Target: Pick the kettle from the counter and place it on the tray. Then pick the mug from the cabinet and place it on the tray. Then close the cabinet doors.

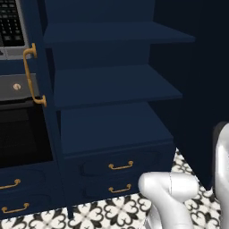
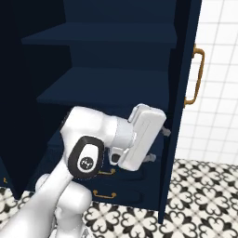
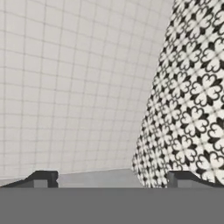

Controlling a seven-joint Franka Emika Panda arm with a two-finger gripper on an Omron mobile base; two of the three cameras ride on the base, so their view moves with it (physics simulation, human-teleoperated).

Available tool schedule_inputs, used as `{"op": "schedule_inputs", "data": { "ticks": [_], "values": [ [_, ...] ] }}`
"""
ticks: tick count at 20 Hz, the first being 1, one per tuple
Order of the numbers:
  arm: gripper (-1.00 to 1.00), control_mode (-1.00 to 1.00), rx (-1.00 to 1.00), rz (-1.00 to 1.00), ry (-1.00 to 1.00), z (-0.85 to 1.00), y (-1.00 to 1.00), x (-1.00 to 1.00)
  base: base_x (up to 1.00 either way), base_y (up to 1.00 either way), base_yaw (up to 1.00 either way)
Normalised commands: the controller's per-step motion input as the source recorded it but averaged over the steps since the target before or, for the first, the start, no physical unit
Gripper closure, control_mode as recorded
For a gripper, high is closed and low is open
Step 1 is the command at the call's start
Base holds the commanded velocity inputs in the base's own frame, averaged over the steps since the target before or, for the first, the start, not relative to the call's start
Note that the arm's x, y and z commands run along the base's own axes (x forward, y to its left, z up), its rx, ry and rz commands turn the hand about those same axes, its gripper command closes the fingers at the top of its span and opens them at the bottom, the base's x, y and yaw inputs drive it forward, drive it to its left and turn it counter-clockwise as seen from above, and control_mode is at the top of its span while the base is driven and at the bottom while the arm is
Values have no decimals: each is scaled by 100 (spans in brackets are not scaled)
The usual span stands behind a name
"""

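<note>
Nearest to us, our gripper [image 3: 109, 178] is spread wide with nothing between its two dark tips, and it looks sideways at a white tiled wall [image 3: 70, 78] and the patterned floor [image 3: 192, 96] instead of into the cabinet [image 1: 112, 85]. In the right base view the hand [image 2: 142, 137] sits low in front of the drawers [image 1: 118, 167], just beside the right-hand door [image 2: 183, 93], which stands swung open with its brass handle [image 2: 197, 76] turned outward. Behind it the shelves [image 1: 112, 82] are bare: we see no mug on them, and the kettle, tray and counter lie outside these views. We judge that the closing of the doors is the step in hand, and that the next move calls for getting the hand behind the right door's outer face and pushing it round. The left base view gives what the right one lacks: the left door's handle [image 1: 31, 74] against the oven front [image 1: 18, 129], and both drawer handles unobstructed.
</note>
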Motion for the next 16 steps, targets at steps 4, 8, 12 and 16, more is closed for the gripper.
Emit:
{"op": "schedule_inputs", "data": {
  "ticks": [4, 8, 12, 16],
  "values": [
    [-100, -100, 0, 21, 4, -1, -35, 22, 0, 0, 0],
    [-100, -100, 0, 26, 7, -2, -24, 27, 0, 0, 0],
    [-100, -100, 0, 29, 10, -4, -22, 23, 0, 0, 0],
    [-100, -100, 0, 29, 3, -3, -2, 22, 0, 0, 0]
  ]
}}
